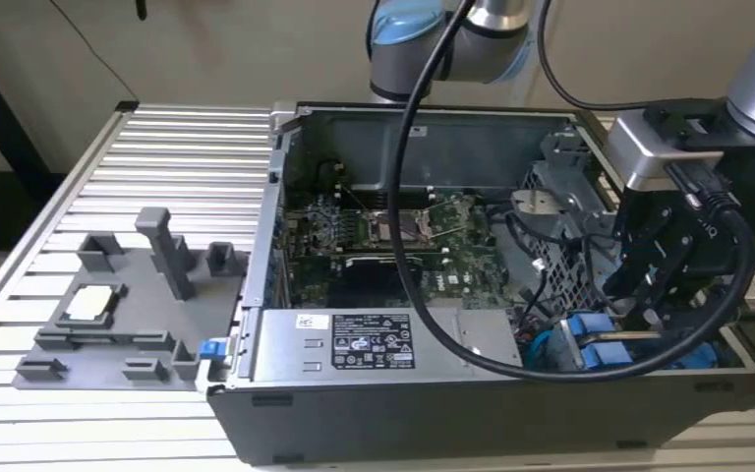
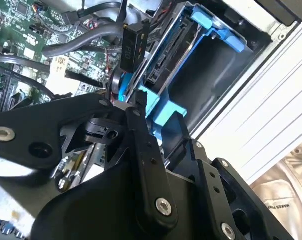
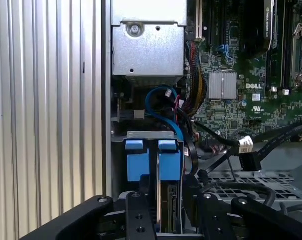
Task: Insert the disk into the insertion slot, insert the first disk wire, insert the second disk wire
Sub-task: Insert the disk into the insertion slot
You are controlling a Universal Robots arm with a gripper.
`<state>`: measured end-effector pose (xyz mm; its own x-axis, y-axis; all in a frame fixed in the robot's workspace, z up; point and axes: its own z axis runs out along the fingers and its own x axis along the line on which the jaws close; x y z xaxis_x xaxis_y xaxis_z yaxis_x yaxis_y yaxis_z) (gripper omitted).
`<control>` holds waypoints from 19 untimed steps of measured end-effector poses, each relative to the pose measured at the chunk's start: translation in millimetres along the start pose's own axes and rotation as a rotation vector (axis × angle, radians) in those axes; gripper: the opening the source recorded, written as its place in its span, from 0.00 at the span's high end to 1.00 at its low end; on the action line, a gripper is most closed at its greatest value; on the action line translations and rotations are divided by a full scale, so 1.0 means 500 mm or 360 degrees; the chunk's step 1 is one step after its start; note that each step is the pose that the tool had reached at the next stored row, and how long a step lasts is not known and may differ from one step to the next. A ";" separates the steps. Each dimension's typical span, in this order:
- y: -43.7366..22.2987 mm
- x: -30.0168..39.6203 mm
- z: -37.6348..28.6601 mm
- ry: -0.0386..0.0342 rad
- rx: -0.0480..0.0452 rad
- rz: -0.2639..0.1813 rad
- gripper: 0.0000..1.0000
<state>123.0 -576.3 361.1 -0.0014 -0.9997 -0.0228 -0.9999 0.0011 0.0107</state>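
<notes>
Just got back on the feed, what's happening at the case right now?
The arm has its gripper down in a corner of the open computer case, on the exterior view's right, directly at the disk. The disk sits in the insertion slot with its blue tabs toward the gripper; how deep it is seated I cannot tell. In the second wrist view a black wire connector hangs beside the disk's port end and looks unplugged.

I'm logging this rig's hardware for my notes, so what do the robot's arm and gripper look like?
The arm has silver-grey tubular segments with a pale blue joint cap. Thick black cables loop off it. The gripper is black, built of jointed bars with silver screws, topped by a grey block.
</notes>
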 end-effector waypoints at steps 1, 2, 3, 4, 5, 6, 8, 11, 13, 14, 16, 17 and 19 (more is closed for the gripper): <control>0.000 0.000 -0.001 0.0000 0.0000 0.0000 0.59; 0.000 0.000 -0.005 0.0000 0.0000 0.0000 0.59; 0.000 0.000 -0.011 0.0000 0.0000 0.0000 0.59; 0.000 0.000 -0.018 0.0000 0.0000 0.0001 0.59; 0.000 -0.001 -0.026 0.0000 0.0000 0.0001 0.59; 0.000 -0.001 -0.034 0.0000 0.0000 0.0001 0.59; 0.001 -0.002 -0.052 0.0001 0.0000 0.0001 0.59; 0.001 -0.003 -0.075 0.0003 0.0000 0.0001 0.59; 0.001 -0.004 -0.086 0.0006 0.0000 0.0001 0.59; 0.001 -0.005 -0.086 0.0008 0.0000 0.0001 0.59; 0.001 -0.006 -0.086 0.0010 0.0005 0.0000 0.59; 0.001 -0.006 -0.086 0.0010 0.0027 0.0000 0.59; 0.001 -0.006 -0.086 0.0007 0.0084 -0.0001 0.59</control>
<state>123.0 -574.3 404.3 -0.0007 -0.9998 -0.0182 -0.9991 0.0015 -0.0420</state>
